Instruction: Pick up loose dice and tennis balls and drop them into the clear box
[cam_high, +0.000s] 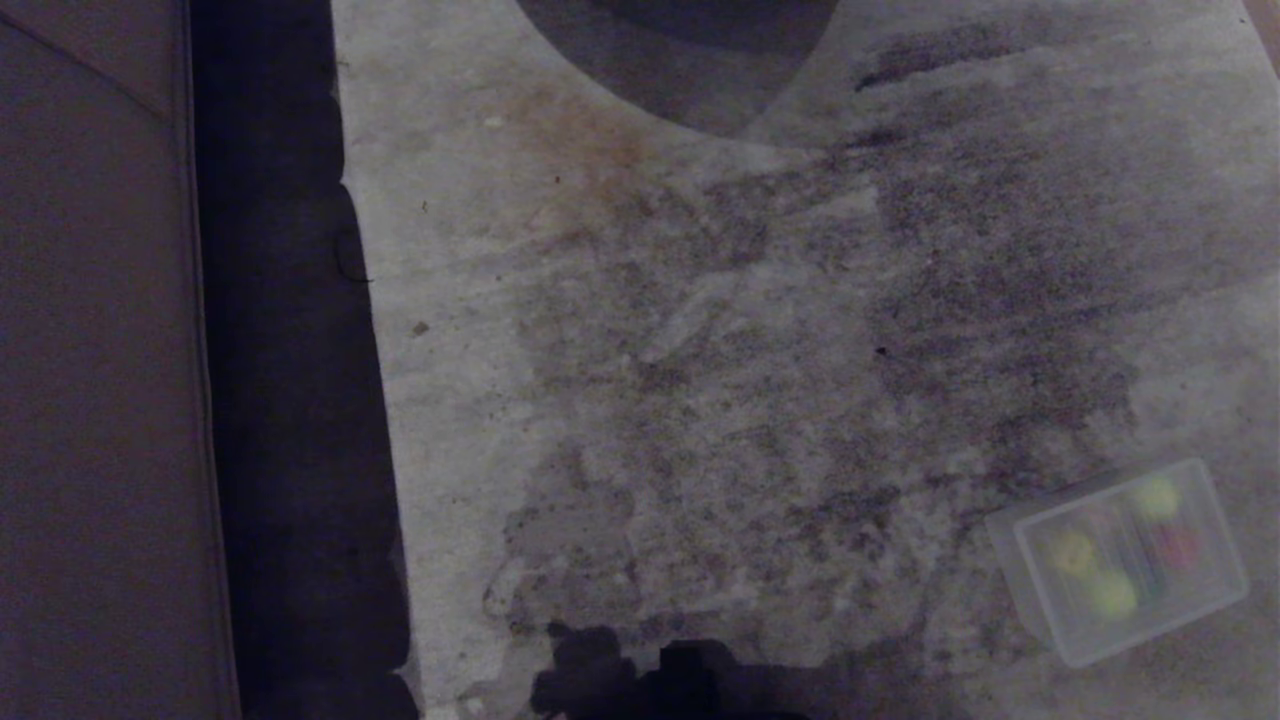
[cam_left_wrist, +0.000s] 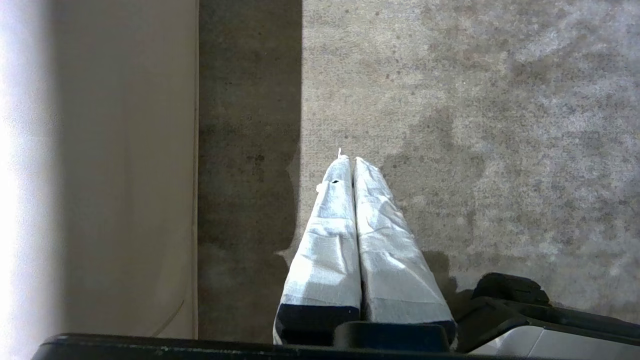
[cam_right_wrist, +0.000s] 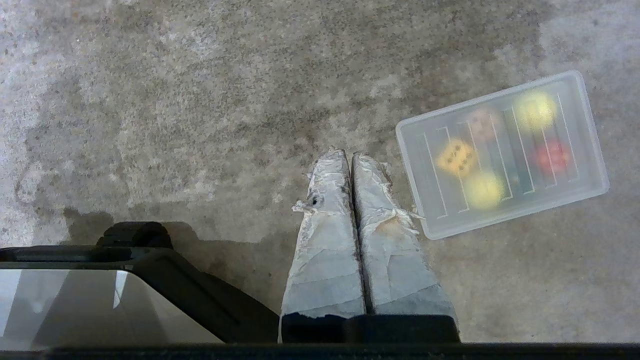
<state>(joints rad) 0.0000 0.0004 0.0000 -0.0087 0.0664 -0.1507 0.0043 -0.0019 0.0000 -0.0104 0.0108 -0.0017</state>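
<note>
From the head camera I find the clear box (cam_high: 1120, 560) on the concrete floor (cam_high: 700, 350) at about four o'clock. Through its wall I make out two tennis balls (cam_right_wrist: 535, 110) and several dice (cam_right_wrist: 456, 157). I see nothing loose, so collecting looks finished. Left gripper (cam_left_wrist: 350, 162) and right gripper (cam_right_wrist: 348, 157) hang with fingers pressed together, empty.
</note>
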